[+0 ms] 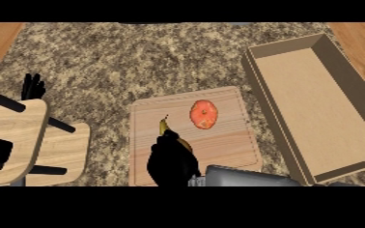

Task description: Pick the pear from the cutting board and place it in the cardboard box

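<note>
We see a speckled stone desk (143,58) with wood flooring at both upper corners. Left of the board (228,140), a wooden shelf with two tiers stands on the desk, and our left hand (32,87) shows above the shelf with straight fingers. The box (314,111) lies right of the board, nothing inside it that we can see. On the board sit an orange fruit (203,114) and the pear (166,128); our right hand (171,162) curls its fingers round the pear at the board's near left part.
</note>
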Robot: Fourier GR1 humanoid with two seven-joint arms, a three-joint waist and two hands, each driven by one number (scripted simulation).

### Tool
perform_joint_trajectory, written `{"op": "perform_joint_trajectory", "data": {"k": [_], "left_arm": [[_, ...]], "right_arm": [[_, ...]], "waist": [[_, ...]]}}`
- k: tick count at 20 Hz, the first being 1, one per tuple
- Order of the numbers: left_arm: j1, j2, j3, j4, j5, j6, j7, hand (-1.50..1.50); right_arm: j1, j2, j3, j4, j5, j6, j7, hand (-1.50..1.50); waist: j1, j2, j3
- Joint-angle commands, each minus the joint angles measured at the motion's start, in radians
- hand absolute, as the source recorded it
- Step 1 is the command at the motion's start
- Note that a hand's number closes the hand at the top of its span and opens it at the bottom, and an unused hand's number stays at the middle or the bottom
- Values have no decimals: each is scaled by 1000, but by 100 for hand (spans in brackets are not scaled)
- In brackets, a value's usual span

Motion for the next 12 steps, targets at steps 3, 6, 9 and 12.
{"op": "perform_joint_trajectory", "data": {"k": [3,6,9,12], "left_arm": [[-118,-35,-140,-34,98,-174,-87,0],[-114,-47,-149,-34,69,-175,-86,0],[-117,-59,-131,-18,48,-151,-67,0],[-78,-54,-109,-31,-17,-90,-45,0]], "right_arm": [[-22,17,31,39,71,-115,-75,150],[-37,2,17,45,72,-147,-121,150],[-26,-2,-78,63,56,-208,-83,150],[32,-8,-299,155,-33,-271,60,150]], "waist": [[-17,4,-2],[-21,3,-3],[-40,4,-3],[-100,17,-2]]}}
